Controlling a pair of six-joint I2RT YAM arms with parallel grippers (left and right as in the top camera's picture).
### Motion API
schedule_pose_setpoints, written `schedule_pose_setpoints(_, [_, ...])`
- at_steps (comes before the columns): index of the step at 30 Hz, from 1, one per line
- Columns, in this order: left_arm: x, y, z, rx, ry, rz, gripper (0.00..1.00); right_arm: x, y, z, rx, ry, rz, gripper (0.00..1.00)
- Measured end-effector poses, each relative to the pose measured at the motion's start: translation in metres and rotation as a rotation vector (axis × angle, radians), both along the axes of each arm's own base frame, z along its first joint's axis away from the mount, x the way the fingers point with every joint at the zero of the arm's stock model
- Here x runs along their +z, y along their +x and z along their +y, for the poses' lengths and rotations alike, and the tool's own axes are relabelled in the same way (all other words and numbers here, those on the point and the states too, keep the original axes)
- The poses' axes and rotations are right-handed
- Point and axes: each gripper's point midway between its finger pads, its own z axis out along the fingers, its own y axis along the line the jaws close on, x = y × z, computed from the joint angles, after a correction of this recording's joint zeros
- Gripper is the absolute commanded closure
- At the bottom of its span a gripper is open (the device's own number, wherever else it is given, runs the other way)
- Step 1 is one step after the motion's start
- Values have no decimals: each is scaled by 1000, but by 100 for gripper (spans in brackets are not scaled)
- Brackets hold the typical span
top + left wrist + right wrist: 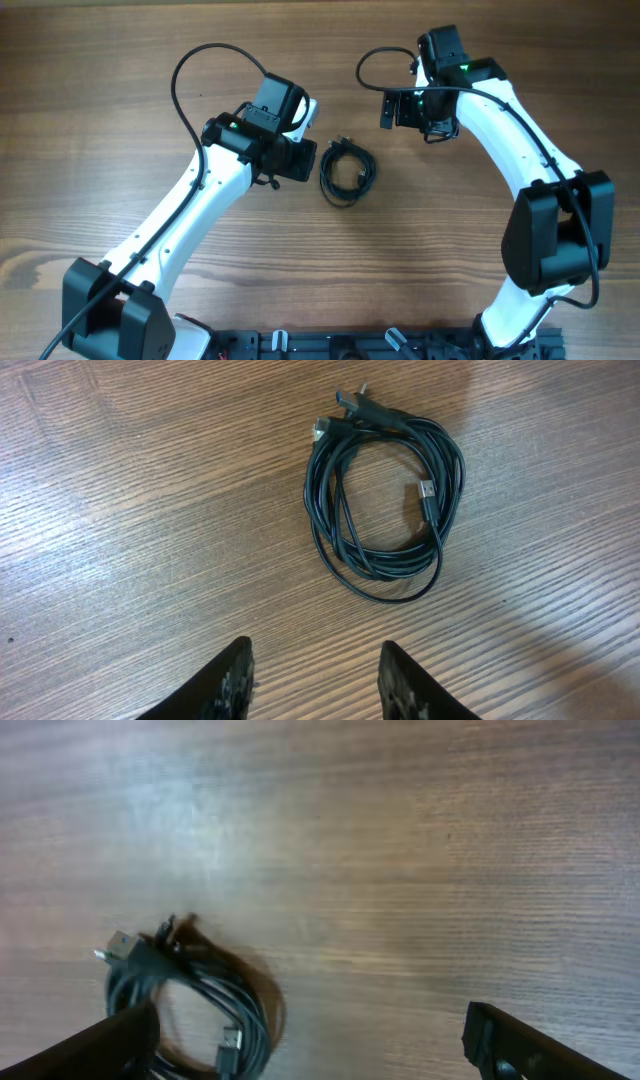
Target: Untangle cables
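The surface [90, 120] is plain wood with a streaky grain. It runs past every edge of the overhead view except the near one, where a dark rail [330, 345] of the rig sits. The cables [347, 172] lie on it as one small coil, with plug ends poking out on the side away from the left fingers [225, 685]. Those fingers stand parted and hold nothing, with the coil just ahead and slightly to their right. The right fingers [520, 1045] are spread wide and empty; the coil lies close by one of them. Open wood surrounds the coil.
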Motion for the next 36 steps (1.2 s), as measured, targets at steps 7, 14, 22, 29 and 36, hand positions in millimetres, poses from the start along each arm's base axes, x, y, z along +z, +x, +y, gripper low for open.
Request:
schedule_pose_setpoints(7, [-1, 3, 7, 20, 35, -12, 72, -11, -33, 21, 162, 104, 98, 0])
schedule_pose_setpoints(14, [1, 34, 65, 269, 47, -33, 82, -9, -67, 84, 516, 225, 80, 0])
schedule_pose_setpoints(22, [0, 46, 114, 347, 81, -43, 83, -17, -93, 138, 651, 72, 30, 0])
schedule_pose_setpoints(29, [2, 51, 113, 282, 98, -76, 83, -15, -71, 143, 532, 68, -34, 1])
schedule_pose_setpoints(36, [3, 51, 113, 270, 103, -80, 83, -28, -70, 142, 444, 80, -10, 5])
